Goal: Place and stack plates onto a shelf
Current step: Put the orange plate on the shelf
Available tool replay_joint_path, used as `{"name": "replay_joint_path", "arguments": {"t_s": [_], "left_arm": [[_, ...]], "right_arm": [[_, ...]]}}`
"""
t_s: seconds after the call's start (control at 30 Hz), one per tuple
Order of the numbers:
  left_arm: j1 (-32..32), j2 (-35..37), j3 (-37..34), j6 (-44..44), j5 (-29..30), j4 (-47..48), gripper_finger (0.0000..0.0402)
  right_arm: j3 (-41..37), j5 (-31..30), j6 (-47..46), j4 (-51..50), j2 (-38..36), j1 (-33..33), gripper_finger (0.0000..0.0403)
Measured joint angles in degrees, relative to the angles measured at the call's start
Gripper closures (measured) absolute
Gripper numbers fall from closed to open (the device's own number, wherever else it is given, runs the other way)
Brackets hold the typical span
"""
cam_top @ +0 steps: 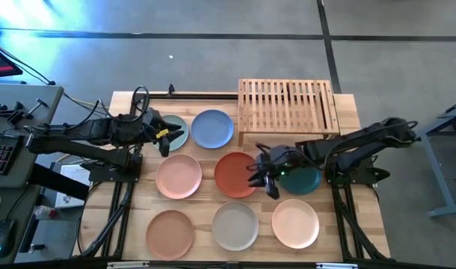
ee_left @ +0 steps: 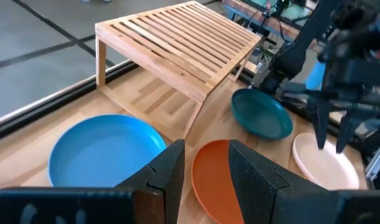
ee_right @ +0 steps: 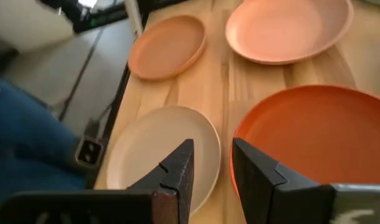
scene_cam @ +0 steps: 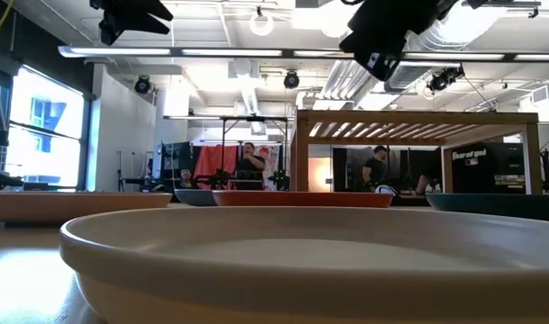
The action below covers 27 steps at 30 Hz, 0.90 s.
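While bare, shelf beside 8 plates.

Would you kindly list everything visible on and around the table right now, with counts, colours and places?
Plates: eight, all flat on the table, none on the shelf.
Back row: mint green plate partly under the left gripper, blue plate.
Middle row: pink plate, red-orange plate, dark teal plate.
Front row: terracotta plate, grey-white plate, peach plate.
Shelf: one, light bamboo slats, back right of the table, nothing on it.
Table: one, light wood.
People: at least two, far off in the room.
Left gripper: open, over the mint green plate's edge.
Right gripper: open, over the red-orange plate's right edge.
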<state>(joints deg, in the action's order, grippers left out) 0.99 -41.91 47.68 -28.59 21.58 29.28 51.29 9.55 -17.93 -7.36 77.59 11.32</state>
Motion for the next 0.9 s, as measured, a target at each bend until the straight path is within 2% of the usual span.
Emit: {"name": "replay_joint_path", "arguments": {"t_s": [0.4, 0.6, 0.9], "left_arm": [[0.0, -0.24, 0.0, -8.05, 0.0, 0.02, 0.0289], [0.02, -0.84, -0.02, -11.68, 0.02, 0.06, 0.0289], [0.02, -2.95, 0.0, -11.88, 0.01, 0.06, 0.0289]], "right_arm": [[-0.02, -2.85, 18.22, -2.12, 1.14, 3.03, 0.0311], [-0.02, -2.41, 21.53, -3.93, 4.8, 3.0, 0.0311], [-0.02, -2.24, 24.27, -2.68, 11.06, 3.09, 0.0311]]}}
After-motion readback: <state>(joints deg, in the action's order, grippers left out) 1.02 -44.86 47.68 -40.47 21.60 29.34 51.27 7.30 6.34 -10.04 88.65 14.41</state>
